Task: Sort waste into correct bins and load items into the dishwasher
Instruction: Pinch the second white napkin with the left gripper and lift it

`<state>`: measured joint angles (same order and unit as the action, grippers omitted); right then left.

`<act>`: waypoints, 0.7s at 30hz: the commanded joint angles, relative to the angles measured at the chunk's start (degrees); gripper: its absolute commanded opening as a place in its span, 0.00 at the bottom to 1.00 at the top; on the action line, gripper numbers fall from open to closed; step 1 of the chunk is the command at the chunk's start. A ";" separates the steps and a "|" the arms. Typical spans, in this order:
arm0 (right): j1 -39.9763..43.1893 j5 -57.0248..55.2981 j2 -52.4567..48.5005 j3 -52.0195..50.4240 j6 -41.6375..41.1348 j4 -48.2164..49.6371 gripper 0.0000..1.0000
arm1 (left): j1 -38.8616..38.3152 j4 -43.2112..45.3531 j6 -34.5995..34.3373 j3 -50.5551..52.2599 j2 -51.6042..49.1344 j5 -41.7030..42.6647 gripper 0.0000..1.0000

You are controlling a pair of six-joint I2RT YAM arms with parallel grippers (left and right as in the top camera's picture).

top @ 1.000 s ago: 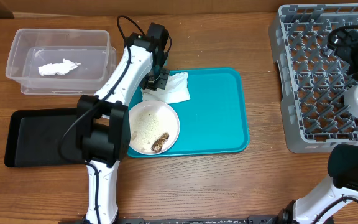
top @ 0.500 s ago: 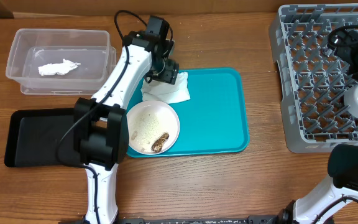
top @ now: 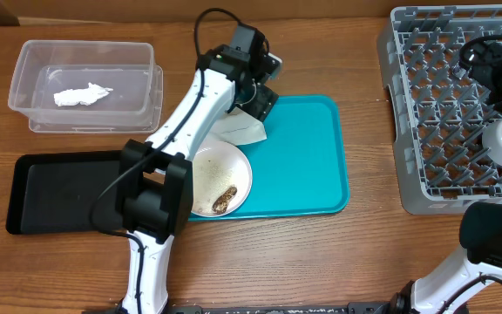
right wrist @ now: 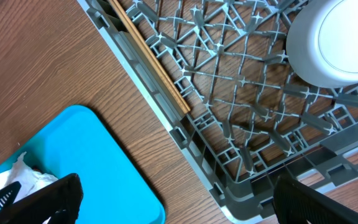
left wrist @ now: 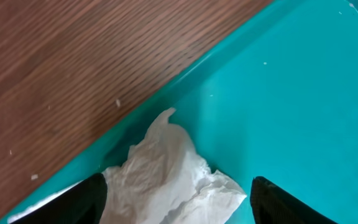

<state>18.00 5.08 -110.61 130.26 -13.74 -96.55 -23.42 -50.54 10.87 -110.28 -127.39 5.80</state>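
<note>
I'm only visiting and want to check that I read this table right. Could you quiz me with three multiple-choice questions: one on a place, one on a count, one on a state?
1. Where does the loose white napkin lie?
A. on the teal tray
B. on the floor
C. inside a cup

2. How many crumpled wads are in the clear tub?
A. none
B. one
C. three

3. How is the left gripper?
A. shut on the napkin
B. shut and empty
C. open over the napkin

Answers:
1 A: teal surface shows around it.
2 B: a single white wad lies inside.
3 C: the left wrist view shows its fingers wide apart.
</note>
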 commanded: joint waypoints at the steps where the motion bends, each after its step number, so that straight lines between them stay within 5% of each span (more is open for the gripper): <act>1: 0.07 -0.33 1.73 -0.13 -0.44 0.22 1.00 | -0.76 0.48 5.38 -0.44 1.03 -3.76 0.72; 21: 0.07 -0.33 1.73 -0.13 -0.46 0.22 1.00 | -1.36 1.29 6.95 -0.44 -5.44 -4.96 0.55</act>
<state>18.00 5.08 -110.61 130.26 -13.74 -96.57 -24.32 -49.65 16.58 -110.28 -131.79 1.41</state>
